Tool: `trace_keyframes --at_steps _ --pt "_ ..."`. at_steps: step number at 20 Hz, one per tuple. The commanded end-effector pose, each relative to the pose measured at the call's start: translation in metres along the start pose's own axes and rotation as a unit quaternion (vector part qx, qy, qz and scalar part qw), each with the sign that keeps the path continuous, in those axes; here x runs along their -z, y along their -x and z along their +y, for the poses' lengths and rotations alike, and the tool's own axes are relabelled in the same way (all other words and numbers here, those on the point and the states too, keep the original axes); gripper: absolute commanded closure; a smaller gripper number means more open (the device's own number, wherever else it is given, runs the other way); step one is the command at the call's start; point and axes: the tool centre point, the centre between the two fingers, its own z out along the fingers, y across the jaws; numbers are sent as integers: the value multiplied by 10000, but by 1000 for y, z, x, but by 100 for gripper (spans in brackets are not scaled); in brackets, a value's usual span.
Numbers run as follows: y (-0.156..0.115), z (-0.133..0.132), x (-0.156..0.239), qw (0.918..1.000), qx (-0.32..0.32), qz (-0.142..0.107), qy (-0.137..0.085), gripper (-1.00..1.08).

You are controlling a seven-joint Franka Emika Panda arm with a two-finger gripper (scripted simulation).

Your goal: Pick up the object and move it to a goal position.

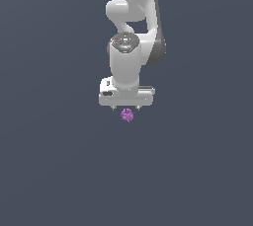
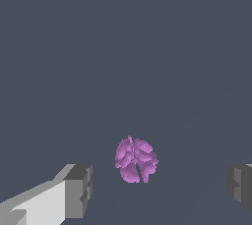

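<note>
The object (image 1: 127,115) is a tiny purple-magenta bumpy blob on the dark grey floor. It sits just below the white gripper (image 1: 127,107) in the exterior view. In the wrist view the object (image 2: 136,159) lies between the two grey fingertips (image 2: 78,191), apart from both. The gripper (image 2: 158,187) is open wide and empty. The white arm rises behind it toward the top of the exterior view.
A plain dark grey surface (image 1: 59,161) fills both views. No other objects, edges or goal marker show.
</note>
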Motion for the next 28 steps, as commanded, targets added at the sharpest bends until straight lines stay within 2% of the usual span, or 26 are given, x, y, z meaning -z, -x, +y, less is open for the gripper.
trace_keyframes --at_steps 1,12,18,28 --pt "0 0 0 10000 0 0 0 -92" --pt "-3 18 8 10000 0 14 -24 -92" --pt "-2 17 6 10000 46 13 -20 -92" --pt "11 11 -21 9975 706 7 8 -92"
